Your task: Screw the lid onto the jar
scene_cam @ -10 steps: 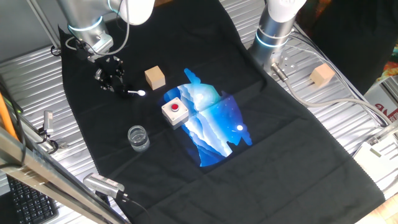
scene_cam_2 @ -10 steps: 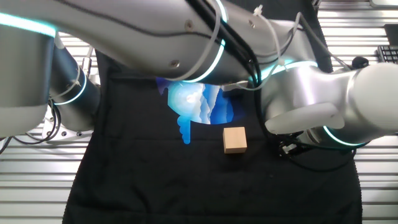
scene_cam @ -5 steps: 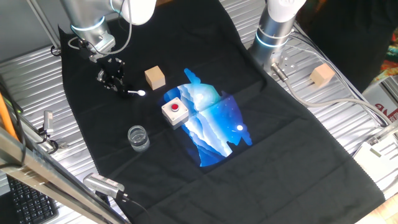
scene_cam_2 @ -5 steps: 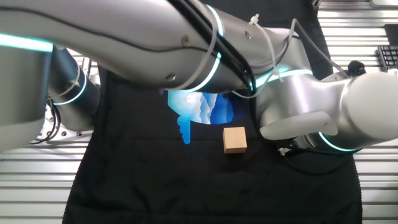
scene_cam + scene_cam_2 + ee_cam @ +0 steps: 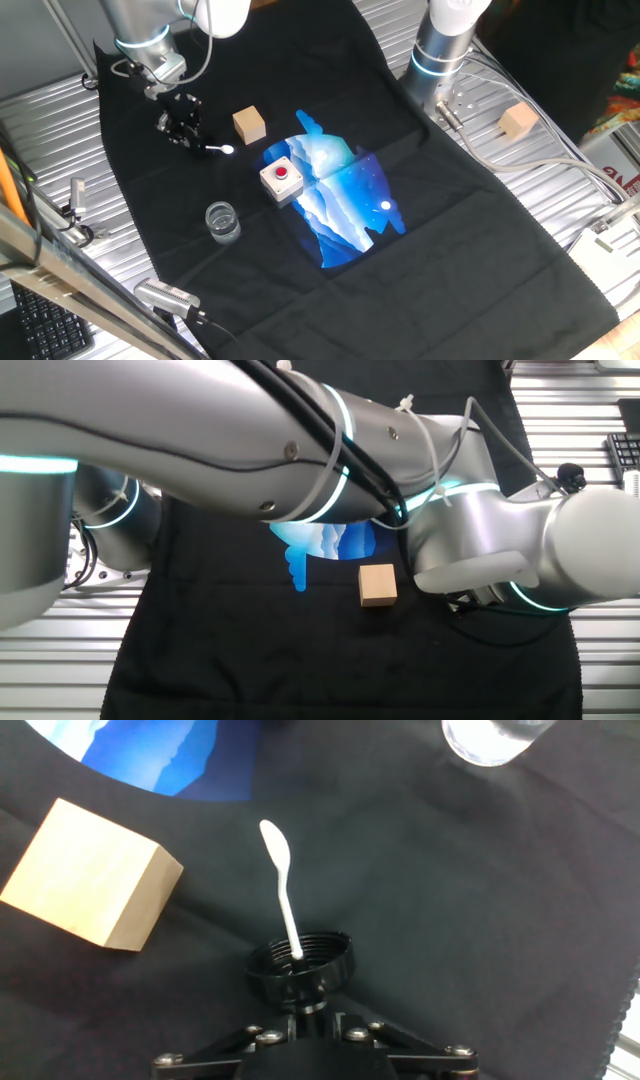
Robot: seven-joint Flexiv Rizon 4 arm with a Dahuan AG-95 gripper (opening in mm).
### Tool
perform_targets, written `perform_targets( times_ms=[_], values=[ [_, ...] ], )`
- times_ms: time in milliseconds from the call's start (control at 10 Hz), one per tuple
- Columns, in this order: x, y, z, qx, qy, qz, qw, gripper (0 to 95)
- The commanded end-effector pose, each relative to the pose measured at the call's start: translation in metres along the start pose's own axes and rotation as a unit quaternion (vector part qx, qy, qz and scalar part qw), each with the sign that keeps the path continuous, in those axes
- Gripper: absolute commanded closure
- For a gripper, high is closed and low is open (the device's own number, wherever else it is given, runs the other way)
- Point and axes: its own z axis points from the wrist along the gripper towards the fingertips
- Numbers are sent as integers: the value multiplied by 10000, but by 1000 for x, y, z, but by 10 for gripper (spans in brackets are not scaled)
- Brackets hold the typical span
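- Gripper (image 5: 183, 128) low over the black cloth (image 5: 480, 240) near its far-left corner; in the hand view, lid (image 5: 300, 963) directly ahead of the gripper base, open side up, threads visible. Whether pinched or merely lying at the fingertips: cannot tell, fingers in frame only at the bottom edge.
- White plastic spoon (image 5: 282, 885) with its handle end in the lid, bowl pointing away from the gripper; seen also in one fixed view just beside the gripper.
- Wooden cube (image 5: 249, 125) just beside the spoon, apart from the lid.
- Jar (image 5: 222, 222) upright and uncapped, well apart from the gripper, nearer the front edge of the cloth.
- White box with red button (image 5: 281, 178) between cube and blue print, not involved.
- Step judged: securing the lid, at the start of the task. Next move calls for a firm hold, freeing the spoon, inverting the lid, then carrying it above the jar mouth.
- Count: one lid, one jar, one spoon, one button box, one cube on the cloth, a second cube (image 5: 518, 121) off the cloth.
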Motion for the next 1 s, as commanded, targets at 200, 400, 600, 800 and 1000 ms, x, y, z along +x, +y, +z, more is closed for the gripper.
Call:
perform_targets(
  times_ms=[200, 400, 600, 800, 1000],
  values=[
    [0, -2, 1, 42, -56, -24, 10000, 760],
    [-1, -3, 2, 59, -78, -19, 10000, 570],
    [-1, -3, 2, 82, -92, -19, 9999, 570],
    [-1, -4, 2, 114, -129, -16, 9999, 570],
    [-1, -5, 3, 202, -244, 26, 9995, 570]
  ],
)
